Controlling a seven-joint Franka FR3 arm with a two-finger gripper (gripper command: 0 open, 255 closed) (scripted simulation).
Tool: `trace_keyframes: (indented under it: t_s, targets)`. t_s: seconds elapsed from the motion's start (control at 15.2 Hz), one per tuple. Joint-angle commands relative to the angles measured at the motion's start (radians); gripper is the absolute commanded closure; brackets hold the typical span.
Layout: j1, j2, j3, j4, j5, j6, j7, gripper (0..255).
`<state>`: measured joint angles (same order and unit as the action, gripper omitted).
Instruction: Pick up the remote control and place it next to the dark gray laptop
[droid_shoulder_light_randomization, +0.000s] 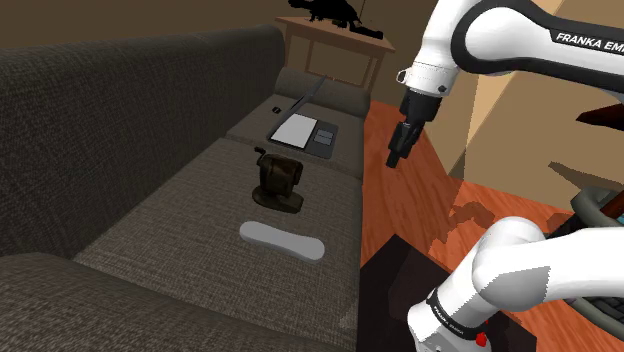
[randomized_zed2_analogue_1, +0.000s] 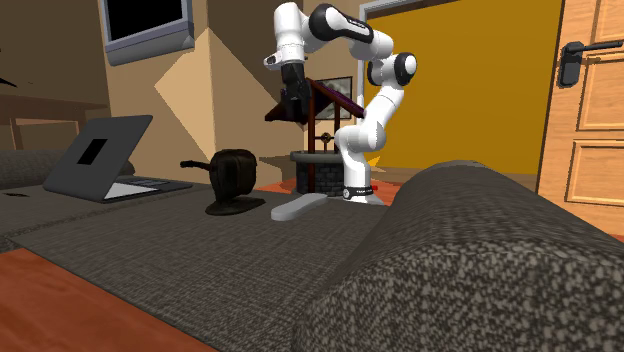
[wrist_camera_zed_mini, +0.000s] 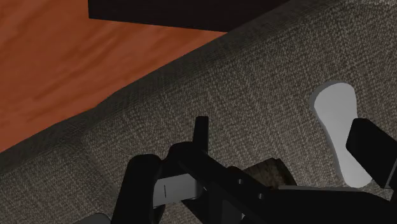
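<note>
Nearest the second exterior camera bulges the sofa's armrest (randomized_zed2_analogue_1: 480, 260); beyond it the seat cushions carry everything that matters. In the shoulder view the remote control (droid_shoulder_light_randomization: 283, 242), drawn pale grey, lies flat on the near cushion, close to the seat's front edge. At its 12 o'clock, near but apart, stands a dark crank-handled object (droid_shoulder_light_randomization: 277, 182). Further toward 12 o'clock, on the far cushion, the dark grey laptop (droid_shoulder_light_randomization: 325, 138) sits open. The claw (droid_shoulder_light_randomization: 395, 158) hangs in the air over the sofa seat, between 3 and 4 o'clock from the laptop and at 2 o'clock from the remote, well apart from both. It holds nothing; in the wrist view its black fingers stand apart, so I judge it open.

The task looks barely begun: this is the approach to the remote, with no grasp made. The next move calls for swinging toward 8 o'clock in the shoulder view, clear of the crank-handled object, then descending with the jaws straddling the remote's narrow width.
</note>
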<state>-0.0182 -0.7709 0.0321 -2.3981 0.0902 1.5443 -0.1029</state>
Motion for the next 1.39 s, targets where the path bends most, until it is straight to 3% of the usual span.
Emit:
trace_keyframes:
  t_s: [0.0, 0.79, 1.32]
  targets:
    - [0.0, 0.0, 0.0, 0.0, 0.0, 0.0, 0.0, 0]
    - [0.117, 0.238, 0.184, -0.082, 0.058, 0.375, 0.013, 0]
    - [0.165, 0.474, 0.312, -0.05, 0.025, 0.61, 0.053, 0]
